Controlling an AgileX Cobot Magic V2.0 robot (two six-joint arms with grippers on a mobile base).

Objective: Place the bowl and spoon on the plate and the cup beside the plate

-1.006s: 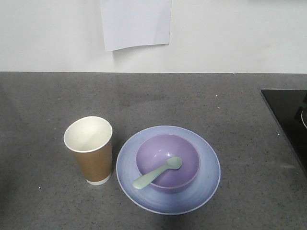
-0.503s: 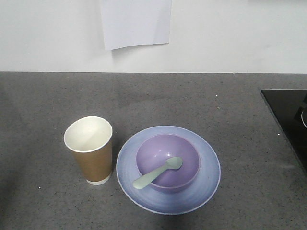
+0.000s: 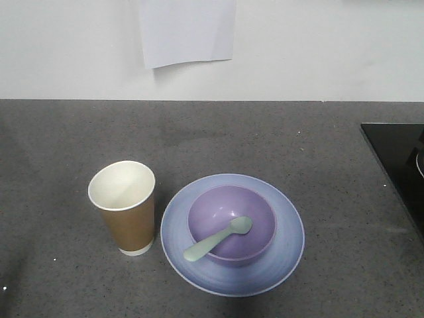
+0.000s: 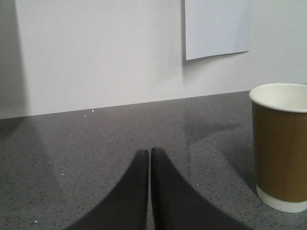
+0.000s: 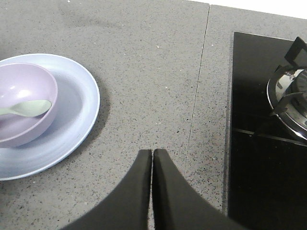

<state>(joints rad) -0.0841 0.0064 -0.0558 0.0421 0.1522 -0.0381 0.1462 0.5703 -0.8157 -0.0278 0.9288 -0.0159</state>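
The pale blue plate (image 3: pixel 285 255) lies on the grey counter near the front. On it stands the lavender bowl (image 3: pixel 260 213), and the mint-green spoon (image 3: pixel 217 240) rests inside it with its handle over the near-left rim. The brown paper cup (image 3: pixel 126 209) stands upright just left of the plate, apart from it. My left gripper (image 4: pixel 149 152) is shut with nothing in it, left of the cup (image 4: pixel 280 146). My right gripper (image 5: pixel 152 152) is shut with nothing in it, right of the plate (image 5: pixel 84 108), bowl (image 5: pixel 29 112) and spoon (image 5: pixel 26 108). Neither gripper shows in the front view.
A black cooktop (image 3: pixel 397 159) sits at the counter's right edge, with a metal burner (image 5: pixel 290 96) in the right wrist view. A white sheet of paper (image 3: pixel 187 30) hangs on the wall behind.
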